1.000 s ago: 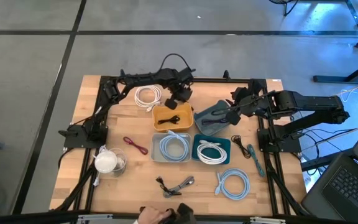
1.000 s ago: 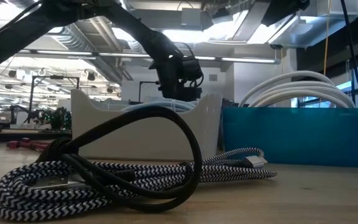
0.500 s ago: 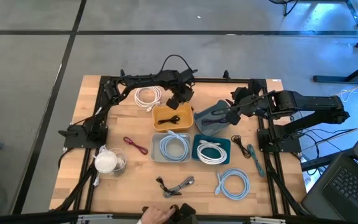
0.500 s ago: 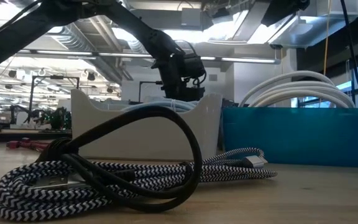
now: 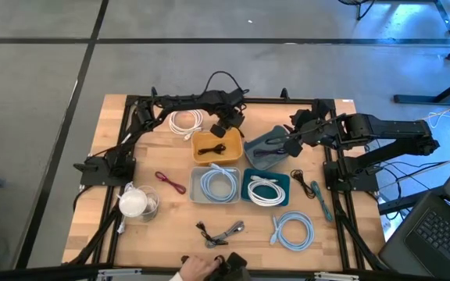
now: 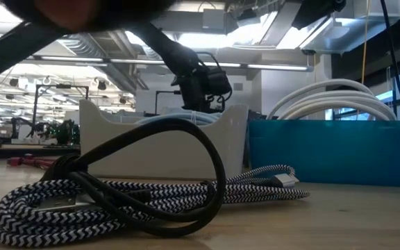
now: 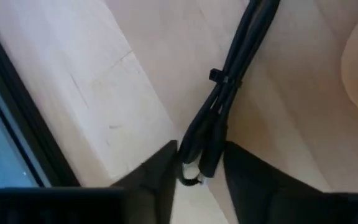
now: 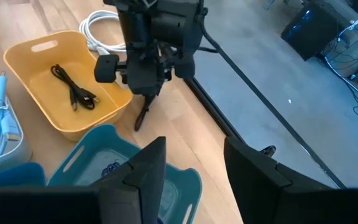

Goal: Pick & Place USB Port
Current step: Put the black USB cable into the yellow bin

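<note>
- Since a second ago the left gripper [image 5: 226,123] has sunk a little and edged slightly to the right; a person's hand [image 5: 198,268] has crept further in at the near edge; the right gripper [image 5: 291,145] has not budged.
- The left gripper is closing on a black USB cable [image 7: 219,106] that hangs just behind the yellow bin; its tail seems to touch the wood, though the view is tight.
- To do the step well: lift until the dangling loop clears the bin's rim, then travel slowly so it cannot snag.
- The right gripper hovers over the grey-blue bin [image 5: 266,151], fingers apart, holding nothing.
</note>
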`<state>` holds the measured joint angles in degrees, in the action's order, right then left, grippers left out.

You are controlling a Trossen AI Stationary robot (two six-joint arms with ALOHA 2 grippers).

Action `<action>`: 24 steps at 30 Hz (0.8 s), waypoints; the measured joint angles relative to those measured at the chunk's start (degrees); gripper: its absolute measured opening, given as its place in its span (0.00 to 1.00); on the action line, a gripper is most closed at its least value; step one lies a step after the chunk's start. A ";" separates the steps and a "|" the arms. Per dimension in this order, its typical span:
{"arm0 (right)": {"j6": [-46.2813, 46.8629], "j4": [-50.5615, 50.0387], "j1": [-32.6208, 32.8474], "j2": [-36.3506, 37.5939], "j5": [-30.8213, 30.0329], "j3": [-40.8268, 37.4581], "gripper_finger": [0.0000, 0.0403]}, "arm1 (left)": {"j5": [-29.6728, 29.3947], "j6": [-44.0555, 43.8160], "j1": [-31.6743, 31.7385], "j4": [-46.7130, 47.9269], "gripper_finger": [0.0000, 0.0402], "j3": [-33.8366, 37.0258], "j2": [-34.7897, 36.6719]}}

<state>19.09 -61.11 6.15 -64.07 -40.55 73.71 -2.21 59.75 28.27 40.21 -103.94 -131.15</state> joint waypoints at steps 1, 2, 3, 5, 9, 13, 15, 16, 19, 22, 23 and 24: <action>0.00 0.01 0.00 0.00 0.06 0.00 0.41 | 0.02 0.03 0.00 -0.13 0.22 0.00 0.00; -0.02 0.01 0.00 0.00 0.06 0.00 0.41 | -0.16 0.02 0.00 -0.08 0.16 0.00 0.11; -0.02 0.01 0.00 0.00 0.07 0.00 0.41 | -0.53 -0.01 0.00 -0.15 0.09 0.00 0.23; -0.02 0.01 0.00 0.00 0.06 0.00 0.41 | -1.27 -0.27 0.00 -0.02 0.04 0.00 0.28; -0.02 0.01 0.00 0.00 0.10 0.00 0.41 | -4.82 -0.39 -0.41 1.60 0.01 0.04 1.21; -0.02 0.01 0.00 -0.02 0.14 0.00 0.41 | -6.69 -0.47 -0.81 2.57 0.01 0.16 4.92; -0.04 0.00 0.00 -0.02 0.25 0.00 0.41 | -6.83 -1.61 -0.90 2.80 0.00 0.03 7.58; -0.04 0.00 0.00 -0.02 0.29 0.00 0.41 | -6.70 -2.89 -0.92 3.40 0.00 0.00 8.87; -0.04 -0.03 0.02 -0.02 0.75 0.00 0.41 | -5.12 -7.67 -0.92 7.93 0.00 0.04 12.71; -0.06 -0.01 0.02 -0.02 0.75 0.00 0.41 | -3.12 -13.92 -1.28 12.81 0.00 0.05 17.14; -0.11 -0.01 0.02 -0.04 0.76 0.00 0.41 | -1.88 -15.35 -1.48 14.44 0.00 0.04 18.48; -0.22 -0.01 0.02 -0.03 0.74 0.00 0.41 | -1.05 -16.23 -1.90 16.41 0.00 0.04 19.56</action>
<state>18.87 -61.12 6.17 -64.11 -39.81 73.71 -3.26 43.52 26.37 56.62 -103.90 -111.60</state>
